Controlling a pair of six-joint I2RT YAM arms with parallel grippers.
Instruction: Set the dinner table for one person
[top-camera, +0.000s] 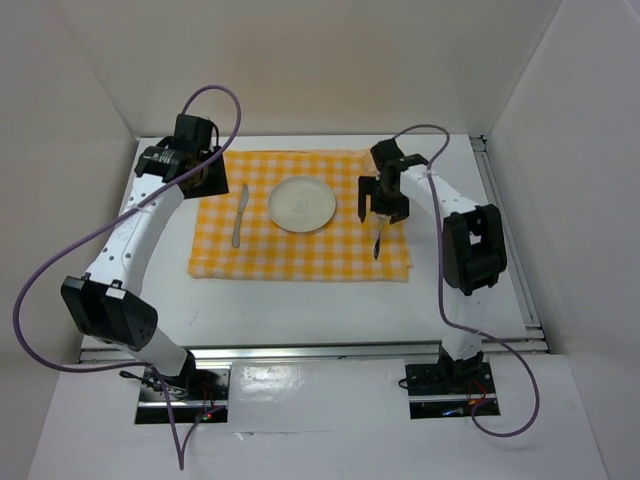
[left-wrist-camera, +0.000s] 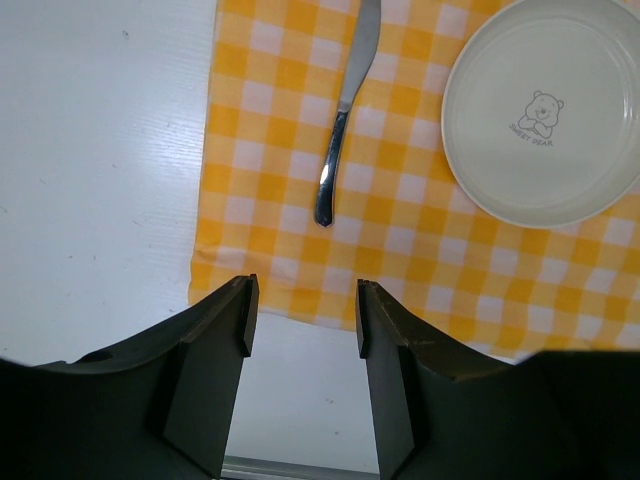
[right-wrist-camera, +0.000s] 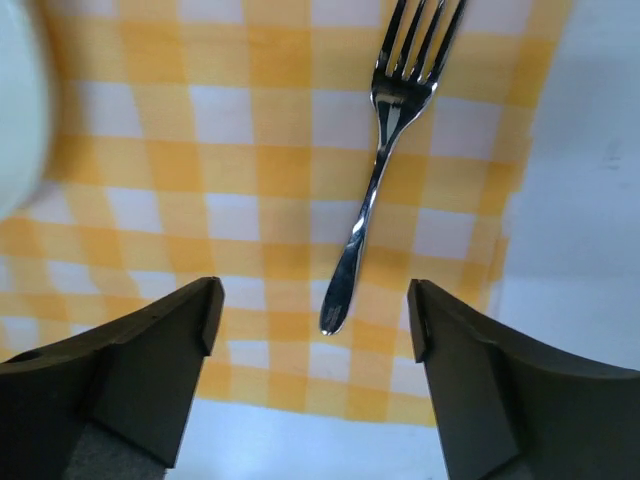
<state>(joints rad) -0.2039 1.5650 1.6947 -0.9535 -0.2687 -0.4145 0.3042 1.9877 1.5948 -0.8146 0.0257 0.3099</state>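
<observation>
We see the dinner table (top-camera: 300, 310) first, a broad white top that fills the floor of a white-walled booth, with a metal rail (top-camera: 310, 350) along its near edge. A yellow-and-white checked cloth (top-camera: 270, 258) lies flat on its middle, with bare table showing on every side of it.

The two arms reach in from the near edge. The left arm (top-camera: 130, 235) bends out to the left and brings its wrist in by the far left corner of the cloth. The left gripper (left-wrist-camera: 303, 295) has its jaws partly apart and grips nothing; past its fingers (left-wrist-camera: 225, 340) we see the cloth with the knife and plate, and bare table. The right arm (top-camera: 470, 245) leans in over the right side of the cloth. The right gripper (right-wrist-camera: 315, 295) stands wide, also gripping nothing, and its fingers (right-wrist-camera: 175, 330) hang on either side of the fork's handle end without touching it.

A round white plate (top-camera: 302, 204) sits on the cloth a little toward the far side, with a small bear drawn in its middle.

The knife (top-camera: 240, 214) lies on the cloth just left of the plate, apart from it, running roughly along the cloth's side edge. In the left wrist view its handle end points toward the fingers.

The fork (top-camera: 378, 240) lies flat on the cloth right of the plate, near the cloth's right edge. Its tines point away from the right gripper.
</observation>
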